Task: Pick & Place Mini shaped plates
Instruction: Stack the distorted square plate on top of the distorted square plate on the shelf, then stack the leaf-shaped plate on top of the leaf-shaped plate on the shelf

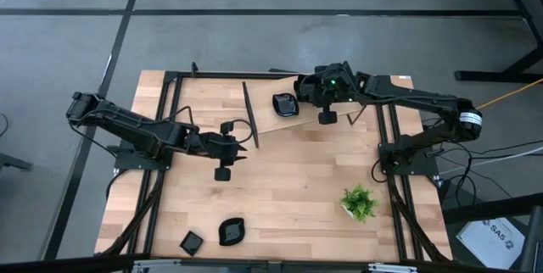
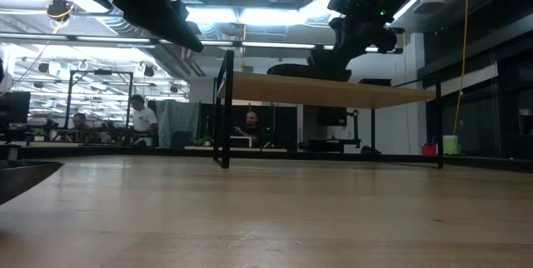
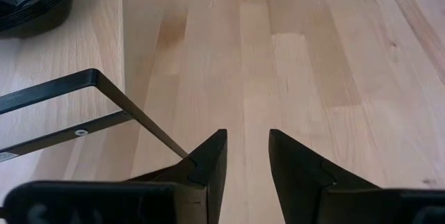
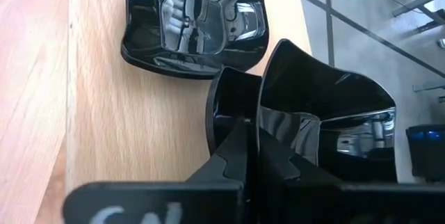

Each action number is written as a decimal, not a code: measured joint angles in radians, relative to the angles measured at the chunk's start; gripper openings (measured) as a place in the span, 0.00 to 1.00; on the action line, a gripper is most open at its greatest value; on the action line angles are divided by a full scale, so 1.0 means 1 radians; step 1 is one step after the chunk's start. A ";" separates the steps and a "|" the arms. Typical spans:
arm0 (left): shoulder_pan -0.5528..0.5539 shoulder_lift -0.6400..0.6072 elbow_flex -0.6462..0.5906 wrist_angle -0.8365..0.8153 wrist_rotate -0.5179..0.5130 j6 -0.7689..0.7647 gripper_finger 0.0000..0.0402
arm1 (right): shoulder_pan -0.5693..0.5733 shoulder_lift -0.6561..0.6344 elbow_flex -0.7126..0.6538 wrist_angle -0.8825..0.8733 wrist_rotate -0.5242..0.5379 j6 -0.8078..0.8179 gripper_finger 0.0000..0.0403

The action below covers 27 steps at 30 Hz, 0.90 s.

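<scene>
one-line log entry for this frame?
right gripper: shut on plate, over shelf | second plate: on shelf | left gripper: open, empty

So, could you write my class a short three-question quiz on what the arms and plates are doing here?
1. True or false: the left gripper holds a plate.
2. The right gripper is: A) open and holding nothing; B) shut on a plate over the shelf; C) out of sight.
3. In the high view, how many plates lie at the table's near edge?

Key
1. False: it is open, over bare wood.
2. B.
3. Two.
</scene>
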 joint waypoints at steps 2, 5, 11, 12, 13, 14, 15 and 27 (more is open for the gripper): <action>0.000 0.000 0.000 0.000 0.000 0.000 0.25 | 0.000 0.000 0.000 0.002 0.000 0.000 0.03; 0.000 0.000 0.000 0.000 0.000 0.000 0.25 | 0.000 0.000 0.000 0.002 -0.020 0.002 0.06; 0.000 0.000 0.000 0.000 0.000 -0.001 0.25 | 0.001 -0.001 0.000 0.011 -0.050 0.011 0.22; 0.000 0.000 0.000 0.000 0.000 -0.001 0.25 | 0.001 -0.004 0.000 0.010 -0.050 0.013 0.25; 0.000 0.000 0.000 0.000 0.000 -0.001 0.25 | 0.001 -0.007 0.000 0.009 -0.050 0.013 0.27; 0.000 0.000 0.000 0.000 0.000 -0.001 0.25 | 0.001 -0.014 0.000 0.009 -0.050 0.013 0.30; 0.000 0.000 0.000 0.000 0.000 -0.001 0.25 | 0.001 -0.022 0.000 0.009 -0.052 0.013 0.32; 0.000 0.000 0.000 0.007 0.000 -0.016 0.25 | 0.001 -0.238 0.000 -0.049 -0.244 0.199 0.39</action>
